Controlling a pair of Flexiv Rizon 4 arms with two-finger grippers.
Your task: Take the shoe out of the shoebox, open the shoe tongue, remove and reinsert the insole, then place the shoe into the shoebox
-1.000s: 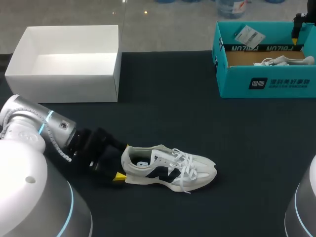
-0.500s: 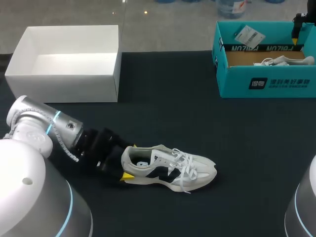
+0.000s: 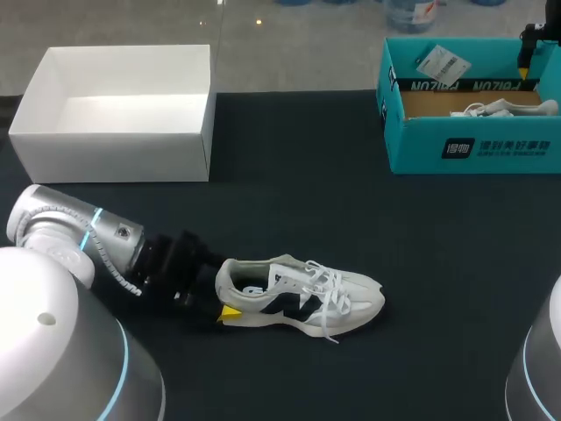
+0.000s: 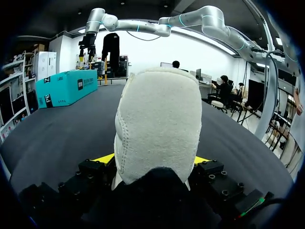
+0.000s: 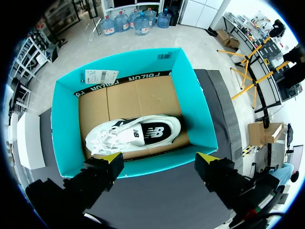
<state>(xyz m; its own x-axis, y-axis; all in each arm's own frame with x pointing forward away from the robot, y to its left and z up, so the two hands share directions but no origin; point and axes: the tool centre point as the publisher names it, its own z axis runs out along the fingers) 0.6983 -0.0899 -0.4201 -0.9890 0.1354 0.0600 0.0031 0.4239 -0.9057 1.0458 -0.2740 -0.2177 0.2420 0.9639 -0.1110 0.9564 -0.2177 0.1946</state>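
Head: shoe on worktop, long axis L–R, toe to my R, heel at L gripper.
L wrist: heel sits btw spread fingers.
R wrist: R gripper spread wide, over shoebox w/ 2nd shoe.

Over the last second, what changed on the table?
The left tool slid forward onto the heel of the white shoe. The shoe, white box, teal shoebox and right tool stayed put.
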